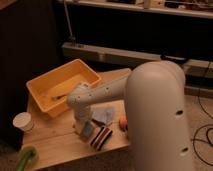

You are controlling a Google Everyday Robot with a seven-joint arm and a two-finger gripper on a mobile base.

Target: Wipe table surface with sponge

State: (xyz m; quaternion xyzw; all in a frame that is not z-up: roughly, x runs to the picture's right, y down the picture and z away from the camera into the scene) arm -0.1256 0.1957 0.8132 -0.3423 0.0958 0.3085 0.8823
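Arm (107,92): white and bulky, reaching from the right across the counter toward its left-centre.
Counter (55,142): light tan wood with plank grain.
Tray (44,85): orange-yellow plastic, on the back left part.
Cloth (105,115): pale and thin, lying flat just right of the claw.
Striped object (102,136): dark red, white and black, near the front edge.
Cup (22,121): white, at the left edge.
Sponge (88,130): light blue, at the claw, moving along with it.
Claw (82,124): pointing down at the counter; whether it is open or gripping, I cannot tell.
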